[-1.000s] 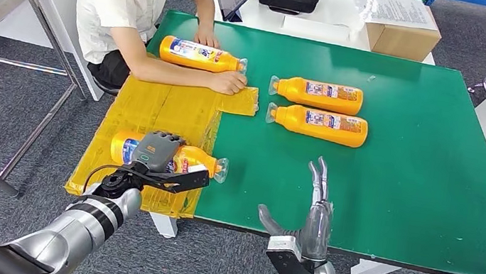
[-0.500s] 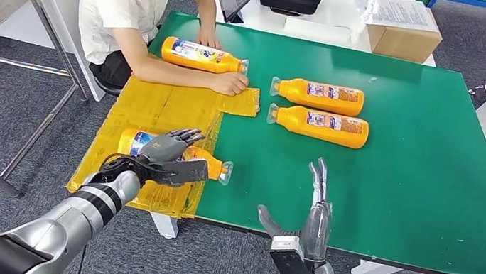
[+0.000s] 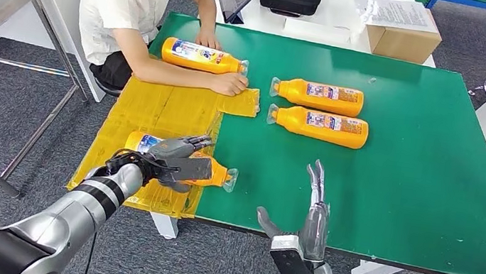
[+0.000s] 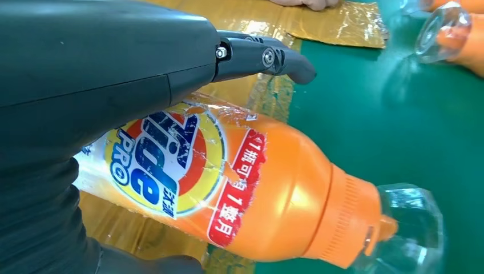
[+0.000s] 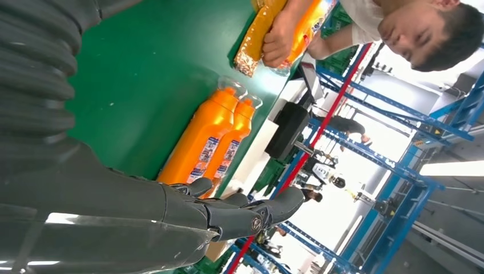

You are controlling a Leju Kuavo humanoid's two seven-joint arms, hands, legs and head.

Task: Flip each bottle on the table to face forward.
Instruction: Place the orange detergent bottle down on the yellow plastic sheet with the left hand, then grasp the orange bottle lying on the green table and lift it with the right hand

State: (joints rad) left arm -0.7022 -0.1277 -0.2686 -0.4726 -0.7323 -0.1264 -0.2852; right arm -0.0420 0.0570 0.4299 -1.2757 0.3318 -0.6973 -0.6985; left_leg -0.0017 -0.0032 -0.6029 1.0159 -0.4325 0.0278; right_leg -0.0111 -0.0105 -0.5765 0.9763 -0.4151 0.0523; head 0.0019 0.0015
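The left hand [image 3: 176,158] was open at the nearest Tide bottle [image 3: 203,171] lying on its side at the near edge of the green bench [image 3: 421,176], and since a second earlier both had shifted right, so the clear cap now lay past the yellow sheet [image 3: 158,107]. The right hand [image 3: 315,203] stayed spread and empty above the near edge. Two bottles [image 3: 319,112] lay side by side mid-bench, and a seated person [image 3: 129,6] held a fourth bottle [image 3: 201,56].

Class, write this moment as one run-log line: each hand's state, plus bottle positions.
left hand: open at near bottle lying on yellow sheet | right hand: open, holds nothing | paired bottles: lying on green table
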